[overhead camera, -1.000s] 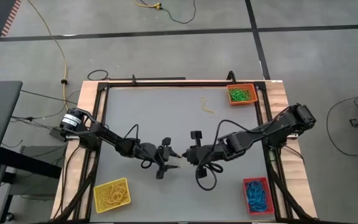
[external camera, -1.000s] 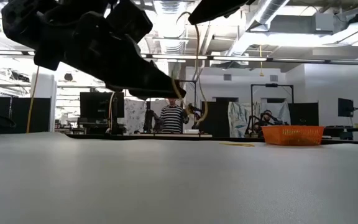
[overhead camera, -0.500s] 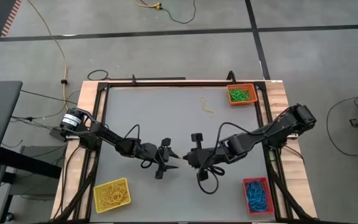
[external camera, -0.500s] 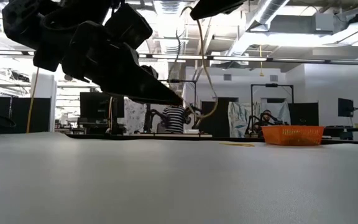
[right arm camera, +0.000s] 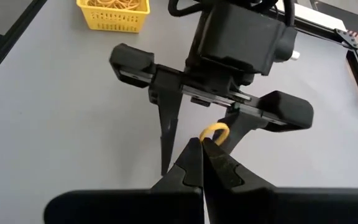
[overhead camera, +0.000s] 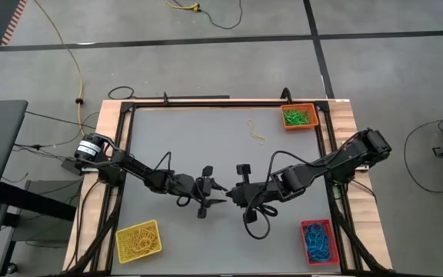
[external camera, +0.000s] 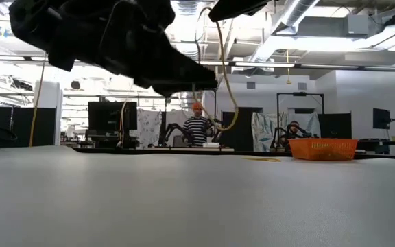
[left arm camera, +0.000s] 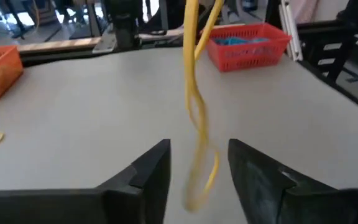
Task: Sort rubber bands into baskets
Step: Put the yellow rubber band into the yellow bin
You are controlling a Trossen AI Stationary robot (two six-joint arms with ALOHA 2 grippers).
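Your left end effector [overhead camera: 215, 192] has just moved in toward the right one, and its fingers [left arm camera: 148, 171] have started to narrow; they are not clenched yet, and the yellow band [left arm camera: 196, 134] hangs in the gap between them, touching neither finger as far as I can see. Beside it, almost tip to tip in the middle of the counter [overhead camera: 206, 138], your right end effector [right arm camera: 202, 155] is clenched on the top of this band and holds it up in the air, as it did a second ago. I judge this is a handover from right to left. The right should let go only after the left has closed on the band.

The yellow basket [overhead camera: 138, 240] sits at the near left corner. One more yellow band [overhead camera: 255, 131] lies on the counter near the orange basket [overhead camera: 299, 117], far right. The red basket [overhead camera: 318, 240] is near right.
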